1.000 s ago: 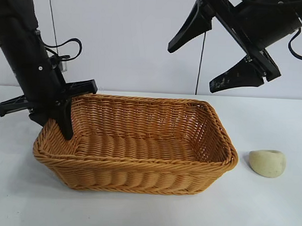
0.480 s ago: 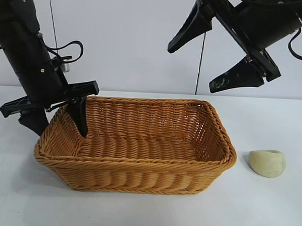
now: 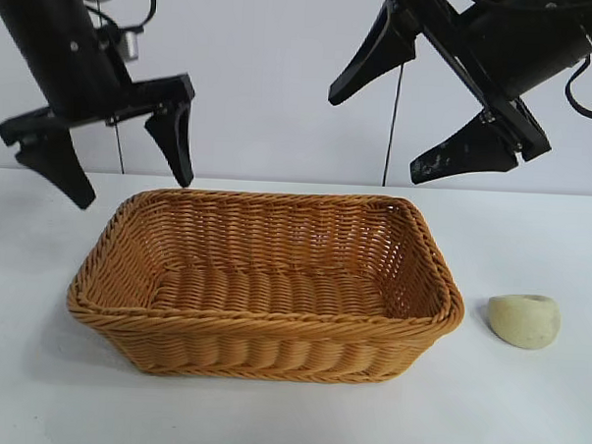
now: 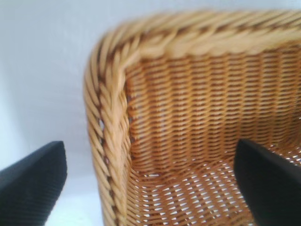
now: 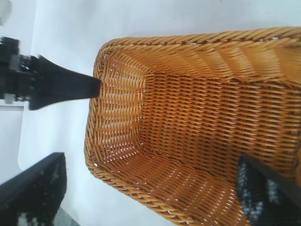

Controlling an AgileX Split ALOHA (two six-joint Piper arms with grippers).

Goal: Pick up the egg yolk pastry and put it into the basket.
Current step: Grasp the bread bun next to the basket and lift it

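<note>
On the desk just right of the basket lies the egg yolk pastry, well below the spread right gripper and far from the spread left gripper hovering over the basket's left end.

The basket blurs along its rim between the left gripper's fingers, both cropped. Its far end runs out of view.

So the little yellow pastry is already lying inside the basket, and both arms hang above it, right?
Not quite. The exterior view shows the egg yolk pastry lying on the table to the right of the basket, not inside it. Both arms do hang above, with left end effector and right end effector open.
</note>
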